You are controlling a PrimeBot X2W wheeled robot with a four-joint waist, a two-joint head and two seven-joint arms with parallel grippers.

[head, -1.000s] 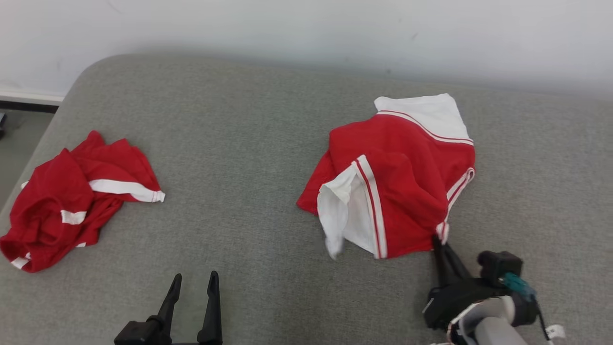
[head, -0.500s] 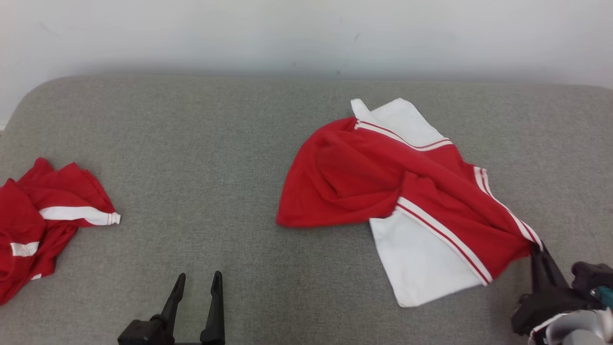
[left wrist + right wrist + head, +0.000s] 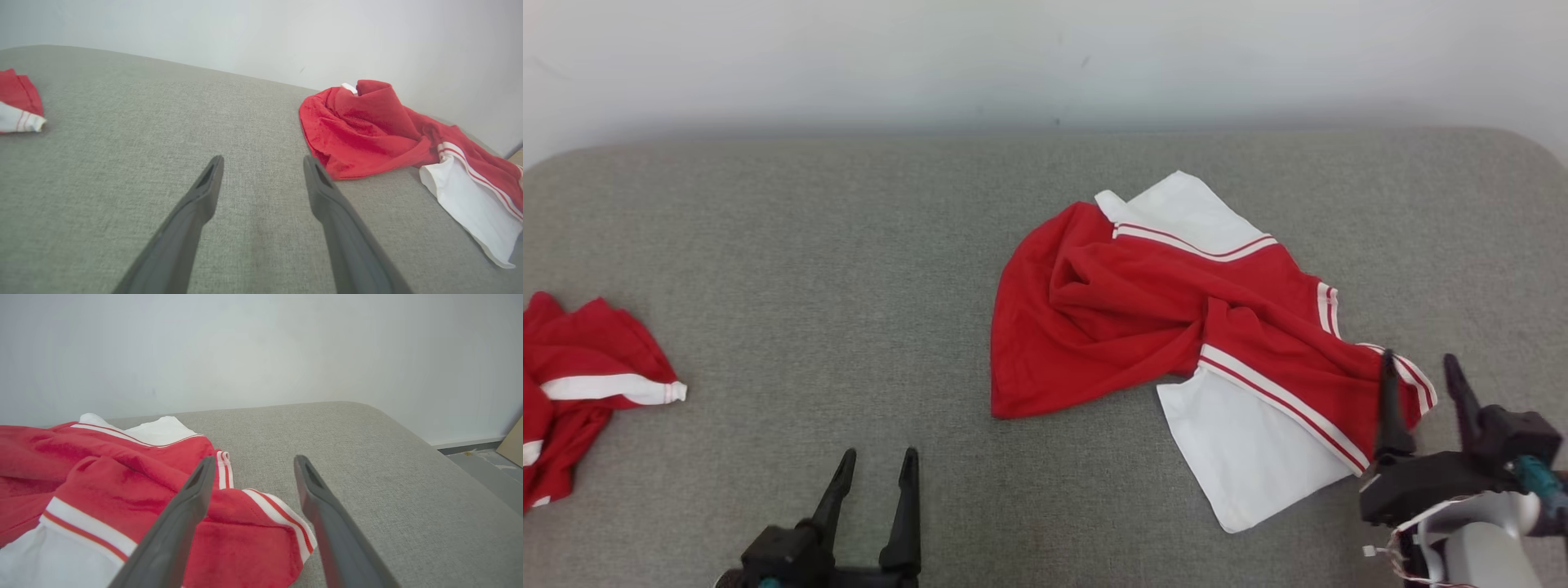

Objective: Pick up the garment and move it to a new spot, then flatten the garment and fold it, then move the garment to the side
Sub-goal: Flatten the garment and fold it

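Observation:
The garment [image 3: 1143,310] is red with white panels and striped trim, and it lies rumpled and partly spread on the grey cushion, right of centre. My right gripper [image 3: 1419,359] stands open at its right hem corner, one finger over the cloth and nothing gripped. The right wrist view shows that gripper [image 3: 253,459] open over the striped hem of the garment [image 3: 102,473]. My left gripper [image 3: 879,453] is open and empty near the front edge, well left of the garment. In the left wrist view this gripper [image 3: 263,161] points at bare cushion, with the garment [image 3: 359,126] to its right.
A second red and white garment [image 3: 580,384] lies bunched at the far left, also seen as a garment [image 3: 18,102] in the left wrist view. The grey cushion [image 3: 809,269] backs onto a white wall. Its rounded right edge [image 3: 429,449] drops to the floor.
My right gripper dragged the hem rightward, spreading the garment, then opened and let it go. The camera turned right, so everything shifts left in the picture. The left gripper stays open.

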